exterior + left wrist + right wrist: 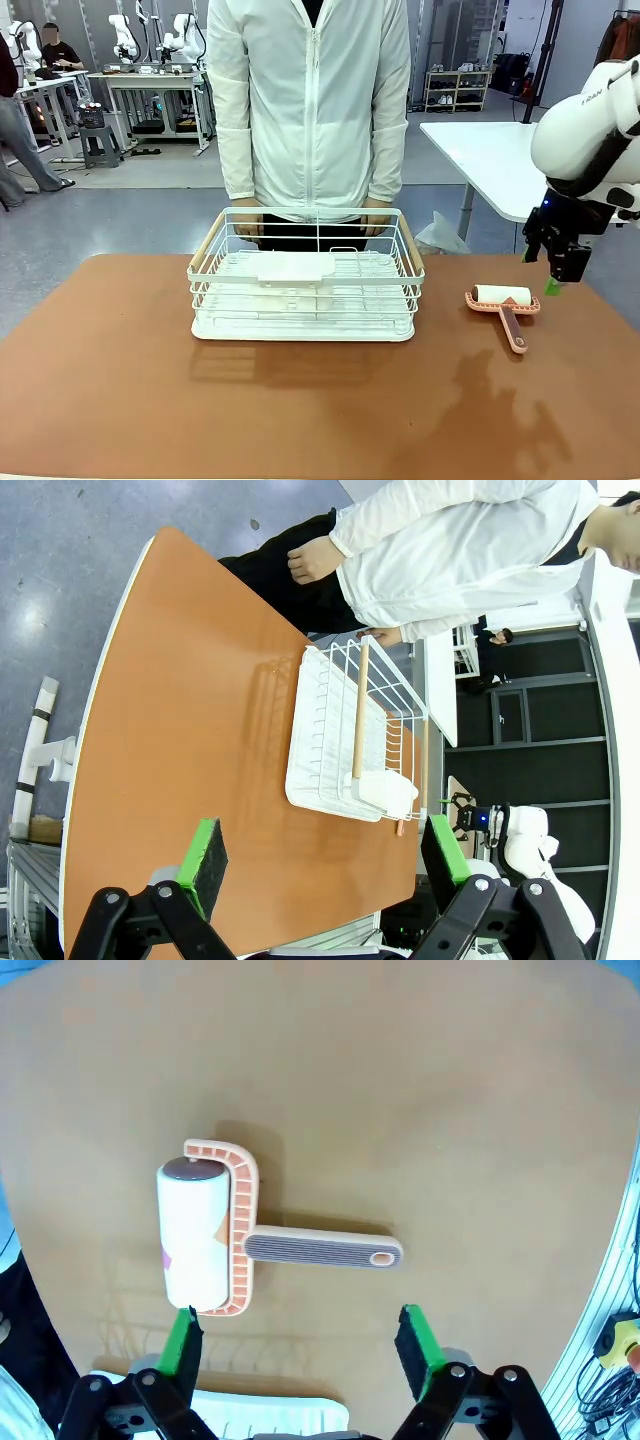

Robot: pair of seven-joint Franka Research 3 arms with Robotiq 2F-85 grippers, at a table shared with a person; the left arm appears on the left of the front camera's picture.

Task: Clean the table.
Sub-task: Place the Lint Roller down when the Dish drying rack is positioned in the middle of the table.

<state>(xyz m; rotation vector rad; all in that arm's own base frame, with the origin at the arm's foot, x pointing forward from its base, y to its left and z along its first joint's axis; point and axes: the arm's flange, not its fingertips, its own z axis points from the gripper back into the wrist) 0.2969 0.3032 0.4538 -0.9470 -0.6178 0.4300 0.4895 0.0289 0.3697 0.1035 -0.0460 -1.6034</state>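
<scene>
The terracotta table [120, 400] fills the lower frame, its near edge cut off at the bottom. A white wire basket [306, 275] at centre hides part of the person's hands [247, 215] on its far rim. At right, a lint roller [503, 303] lies flat, and the right gripper [556, 272] hangs just above it, jaws wide, empty. The left gripper [325, 865], seen from its wrist, gapes empty above the table.

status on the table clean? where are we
Lint roller lies on the table, right of the wire basket. Right gripper is open above the roller, holding nothing; left gripper is open too. The tabletop looks free of debris; whether rolling remains is unclear.
</scene>
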